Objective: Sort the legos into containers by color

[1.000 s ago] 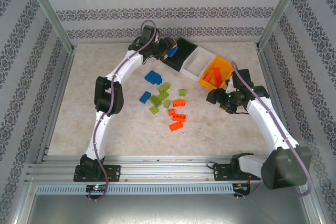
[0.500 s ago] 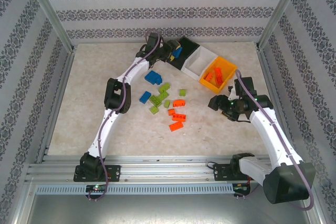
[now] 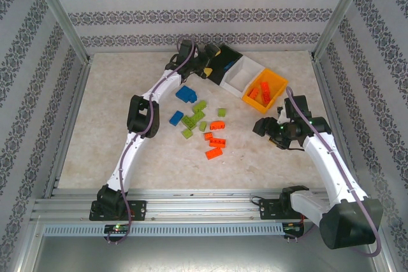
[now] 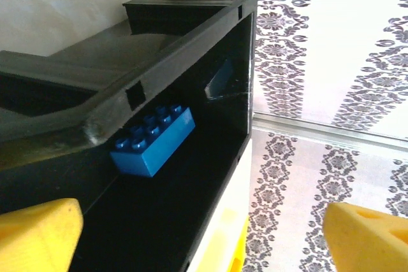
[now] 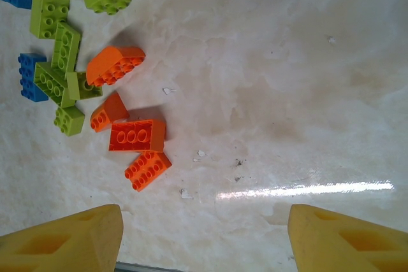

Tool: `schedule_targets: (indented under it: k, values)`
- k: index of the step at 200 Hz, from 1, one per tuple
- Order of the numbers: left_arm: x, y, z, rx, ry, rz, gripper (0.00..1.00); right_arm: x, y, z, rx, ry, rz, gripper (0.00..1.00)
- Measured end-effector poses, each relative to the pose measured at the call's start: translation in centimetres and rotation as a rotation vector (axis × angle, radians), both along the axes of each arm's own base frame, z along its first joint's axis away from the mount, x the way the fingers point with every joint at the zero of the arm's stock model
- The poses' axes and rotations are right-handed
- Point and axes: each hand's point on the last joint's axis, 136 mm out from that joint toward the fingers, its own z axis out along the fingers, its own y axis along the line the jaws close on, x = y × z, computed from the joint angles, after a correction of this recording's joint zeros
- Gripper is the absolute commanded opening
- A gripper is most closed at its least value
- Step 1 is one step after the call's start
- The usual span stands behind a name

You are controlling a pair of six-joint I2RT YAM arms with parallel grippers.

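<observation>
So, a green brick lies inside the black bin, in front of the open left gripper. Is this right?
Not quite. The brick inside the black bin is blue, not green. The left wrist view shows it lying against the bin's wall. The rest holds: the left gripper is open in front of the bin, with nothing between its fingers.

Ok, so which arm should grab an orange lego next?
Probably the right one. Its open pincer hangs near the orange legos on the table, close to the orange-yellow bin. The left pincer is far back at the black bin.
</observation>
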Motion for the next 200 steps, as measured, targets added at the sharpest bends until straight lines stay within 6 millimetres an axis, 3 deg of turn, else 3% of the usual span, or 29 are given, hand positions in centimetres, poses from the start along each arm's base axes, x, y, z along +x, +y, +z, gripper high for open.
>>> schedule_targets:
  k: [93, 141, 161, 200]
  values:
    - [-0.2, -0.1, 0.0, 0.020, -0.014, -0.024, 1.00, -0.1, 0.0, -0.2, 0.000, 0.005, 0.000, 0.70]
    - [-1.9, -0.1, 0.0, 0.073, 0.005, -0.072, 1.00, -0.2, 0.0, -0.5, 0.001, 0.011, 0.001, 0.70]
    - [-2.9, -0.1, 0.6, 0.098, 0.005, -0.092, 1.00, -0.1, 0.1, -0.4, 0.005, 0.004, 0.003, 0.70]
    - [-5.1, 0.4, 3.8, 0.140, -0.038, -0.135, 1.00, 0.0, 1.1, -0.3, 0.017, -0.003, 0.029, 0.70]
